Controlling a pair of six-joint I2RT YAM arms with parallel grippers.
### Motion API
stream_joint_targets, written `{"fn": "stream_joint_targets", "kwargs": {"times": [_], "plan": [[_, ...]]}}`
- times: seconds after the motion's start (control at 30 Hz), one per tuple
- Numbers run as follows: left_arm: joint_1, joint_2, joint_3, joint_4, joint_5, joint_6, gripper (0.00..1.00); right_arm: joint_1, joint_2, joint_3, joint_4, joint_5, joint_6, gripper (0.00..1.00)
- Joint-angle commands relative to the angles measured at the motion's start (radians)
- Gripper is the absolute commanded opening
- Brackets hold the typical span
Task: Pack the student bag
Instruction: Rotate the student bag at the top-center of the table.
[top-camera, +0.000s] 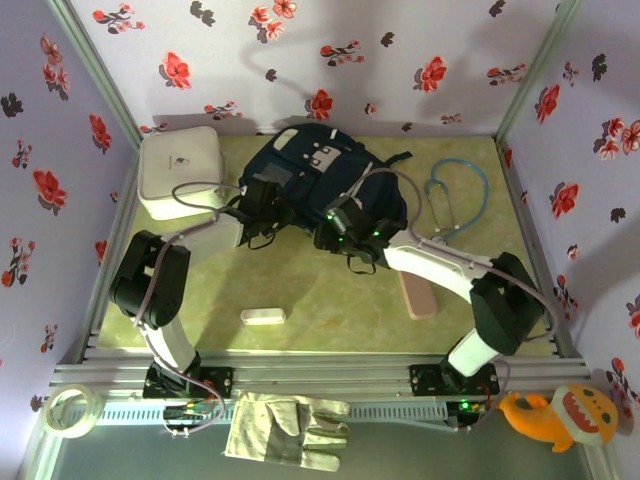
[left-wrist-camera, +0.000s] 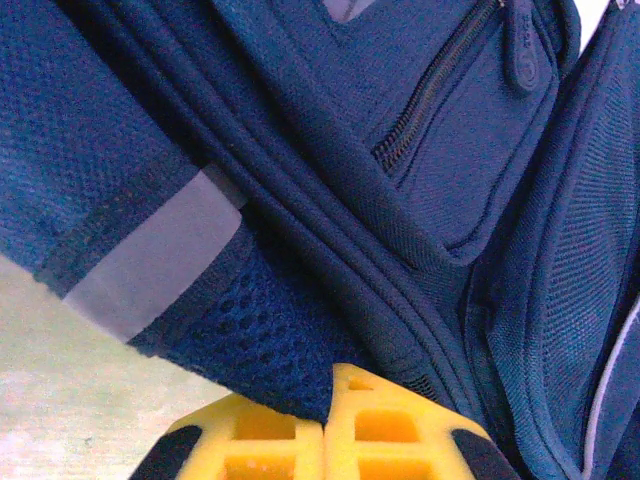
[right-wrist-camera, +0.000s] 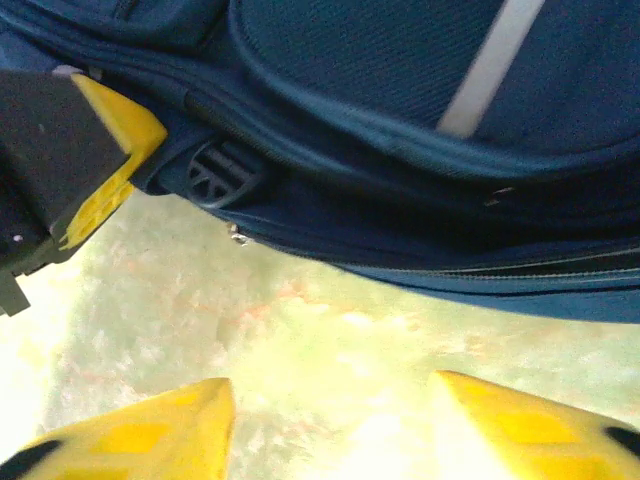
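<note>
Left claw pinches the student bag at its mesh edge; right claw spread over bare mat alongside.

Student bag is matt, woven mesh cloth.

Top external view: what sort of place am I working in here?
Most likely a purpose-built robot test cell, not a real room: flower-patterned wall panels in an aluminium frame, a green mat as work surface, with the student bag and a stethoscope laid out as props.
</note>
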Motion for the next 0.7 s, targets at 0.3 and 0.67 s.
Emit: {"fn": "stream_joint_targets", "kwargs": {"times": [0.3,0.67], "plan": [[-0.022,-0.052,0.063,0.010,0.075,0.002,0.00,0.055,0.189,0.139,0.061,0.077,-0.060,0.29],[-0.020,-0.079,0.064,0.018,0.133,-0.019,0.00,-0.013,0.279,0.226,0.066,0.134,-0.085,0.27]]}}
